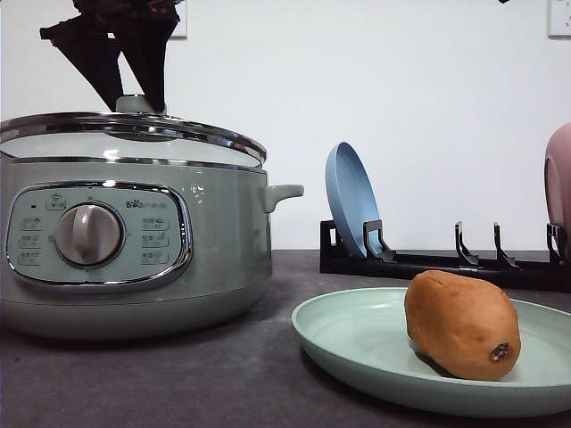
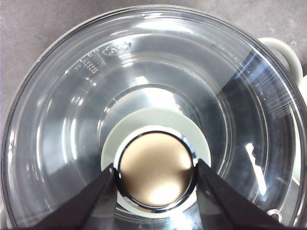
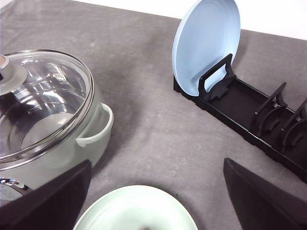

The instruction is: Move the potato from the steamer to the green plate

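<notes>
Here, one potato (image 1: 462,325) lay on the single green plate (image 1: 357,334), toward the plate's right side in the front view, on the dark grey tabletop (image 1: 178,383). The potato was oval, orange-brown and matte, with a small dark spot at its near right end. One steamer (image 1: 134,241) stood left of the plate, apart from it: pale green, with a chrome-ringed control panel, one central dial (image 1: 88,234) and a small side handle (image 1: 284,193). Its glass lid (image 2: 72,105) was held just above the rim. One black dish rack (image 1: 446,260) stood behind the plate, holding one blue plate (image 1: 351,198) upright on edge; the edge of one pink dish (image 1: 559,183) showed at the far right. The left end effector (image 2: 156,171) was above the lid, its two dark fingers (image 2: 91,201) set against either side of the lid's metallic knob (image 2: 156,170). The right end effector (image 3: 156,201) was spread wide and held nothing, above the tabletop near the green plate's rim.
</notes>
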Action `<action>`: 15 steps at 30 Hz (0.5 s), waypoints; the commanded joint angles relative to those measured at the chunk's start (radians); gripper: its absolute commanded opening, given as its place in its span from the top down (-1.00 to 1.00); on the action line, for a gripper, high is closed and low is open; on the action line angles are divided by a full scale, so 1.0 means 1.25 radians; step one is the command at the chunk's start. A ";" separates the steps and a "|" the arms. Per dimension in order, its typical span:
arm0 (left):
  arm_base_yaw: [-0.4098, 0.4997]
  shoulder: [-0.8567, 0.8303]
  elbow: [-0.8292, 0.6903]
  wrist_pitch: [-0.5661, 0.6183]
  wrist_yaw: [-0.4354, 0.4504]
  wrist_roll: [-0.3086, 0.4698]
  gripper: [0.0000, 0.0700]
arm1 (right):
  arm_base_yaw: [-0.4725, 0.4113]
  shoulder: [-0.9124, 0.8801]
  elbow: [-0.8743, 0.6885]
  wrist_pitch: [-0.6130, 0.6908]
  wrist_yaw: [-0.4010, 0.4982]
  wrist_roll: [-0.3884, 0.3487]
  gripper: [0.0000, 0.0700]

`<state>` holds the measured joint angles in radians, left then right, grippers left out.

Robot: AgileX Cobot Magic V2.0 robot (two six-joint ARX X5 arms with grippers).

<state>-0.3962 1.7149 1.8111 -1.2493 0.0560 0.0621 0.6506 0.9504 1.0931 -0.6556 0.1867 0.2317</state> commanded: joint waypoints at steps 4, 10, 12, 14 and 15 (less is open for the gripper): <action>-0.004 0.013 0.028 0.012 -0.027 0.004 1.00 | 0.005 0.005 0.015 0.003 -0.001 -0.007 -0.58; -0.003 0.017 0.027 0.012 -0.027 0.005 1.00 | 0.005 0.005 0.015 0.003 -0.002 -0.007 -0.58; -0.003 0.018 0.027 0.012 -0.027 0.005 1.00 | 0.005 0.005 0.015 0.003 -0.002 -0.007 -0.58; -0.003 0.022 0.027 0.012 -0.027 0.005 1.00 | 0.005 0.005 0.015 0.003 -0.002 -0.007 -0.58; -0.003 0.024 0.027 0.012 -0.027 0.005 1.00 | 0.005 0.005 0.015 0.003 -0.002 -0.007 -0.58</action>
<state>-0.4000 1.7217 1.8111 -1.2583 0.0322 0.0650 0.6506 0.9504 1.0931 -0.6556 0.1841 0.2317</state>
